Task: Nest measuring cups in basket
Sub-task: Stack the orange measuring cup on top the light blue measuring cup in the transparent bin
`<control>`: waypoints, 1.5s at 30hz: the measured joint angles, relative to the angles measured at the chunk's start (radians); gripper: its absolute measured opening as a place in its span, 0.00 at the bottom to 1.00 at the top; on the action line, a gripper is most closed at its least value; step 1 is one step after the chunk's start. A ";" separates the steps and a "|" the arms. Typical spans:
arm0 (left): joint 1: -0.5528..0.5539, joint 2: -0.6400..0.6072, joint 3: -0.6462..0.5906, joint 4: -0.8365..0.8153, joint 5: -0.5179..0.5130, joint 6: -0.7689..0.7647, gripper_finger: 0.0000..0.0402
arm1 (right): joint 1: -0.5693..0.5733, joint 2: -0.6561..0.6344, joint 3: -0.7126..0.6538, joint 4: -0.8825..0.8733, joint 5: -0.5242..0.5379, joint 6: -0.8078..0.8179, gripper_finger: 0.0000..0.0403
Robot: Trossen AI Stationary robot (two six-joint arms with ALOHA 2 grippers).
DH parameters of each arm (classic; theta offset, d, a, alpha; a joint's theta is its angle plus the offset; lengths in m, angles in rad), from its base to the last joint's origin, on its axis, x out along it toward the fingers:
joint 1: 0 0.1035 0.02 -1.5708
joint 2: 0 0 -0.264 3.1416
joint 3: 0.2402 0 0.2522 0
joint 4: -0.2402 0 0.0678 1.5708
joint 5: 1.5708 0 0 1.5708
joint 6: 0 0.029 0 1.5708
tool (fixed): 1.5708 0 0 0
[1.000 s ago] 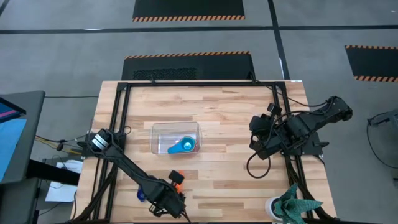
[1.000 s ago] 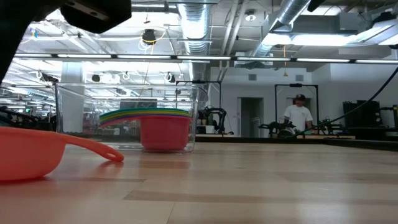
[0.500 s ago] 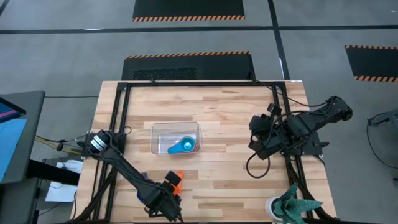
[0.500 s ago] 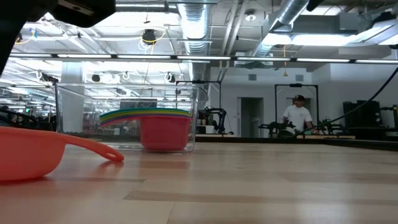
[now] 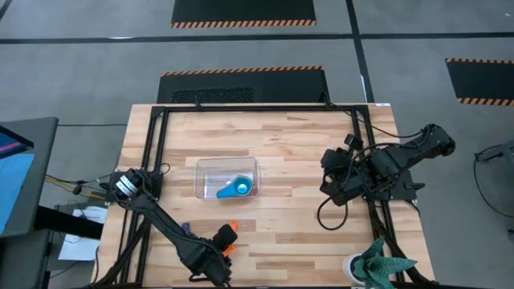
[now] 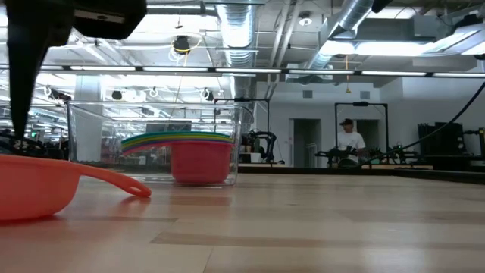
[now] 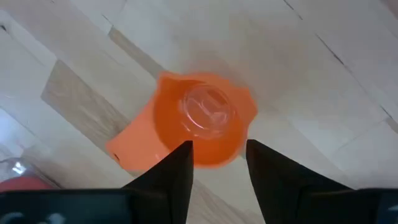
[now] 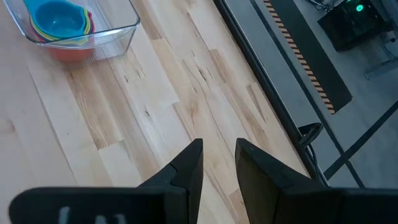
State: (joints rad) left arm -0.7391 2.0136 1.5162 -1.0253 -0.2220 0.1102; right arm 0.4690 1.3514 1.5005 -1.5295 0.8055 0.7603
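Observation:
An orange measuring cup (image 7: 199, 121) rests bowl-up on the table near the front edge, its handle (image 6: 121, 180) pointing toward the basket. My left gripper (image 7: 217, 146) hangs just above it, pointing down and open, the fingers apart over the cup's rim; in the low view one finger (image 6: 21, 83) ends short of the cup (image 6: 30, 189). The clear basket (image 5: 227, 178) stands at the table's middle and holds several nested cups, light blue on top (image 8: 59, 15), red at the bottom (image 6: 201, 163). My right gripper (image 8: 217, 155) waits open at the table's right (image 5: 331, 186), holding nothing.
A small dark blue piece (image 5: 185, 230) shows on the table beside the left arm. A green plant (image 5: 377, 265) stands at the near right corner. Black frame rails (image 5: 152, 144) run along the table's sides. Bare wood lies between the basket and the right arm.
My left gripper has shifted a little toward the table's near left edge. In the low view one of its fingers now hangs down over the orange cup, where none showed before. The orange cup lies where it was on the table.

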 joint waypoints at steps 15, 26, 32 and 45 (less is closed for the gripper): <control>0.001 -0.002 -0.118 0.202 0.067 0.034 0.35 | 0.000 0.000 0.000 0.000 -0.001 0.001 0.29; 0.021 -0.002 -0.147 0.224 0.106 0.017 0.20 | 0.002 0.000 0.000 -0.002 -0.001 0.001 0.29; 0.043 -0.003 -0.135 0.254 0.118 -0.082 0.02 | 0.002 0.000 0.000 -0.002 -0.001 -0.004 0.29; 0.173 -0.003 0.017 0.270 0.131 -0.649 0.00 | 0.000 0.000 0.000 0.002 -0.019 -0.010 0.29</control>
State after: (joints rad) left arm -0.5666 2.0102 1.5335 -0.7557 -0.0910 -0.5393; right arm 0.4690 1.3515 1.5005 -1.5274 0.7860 0.7499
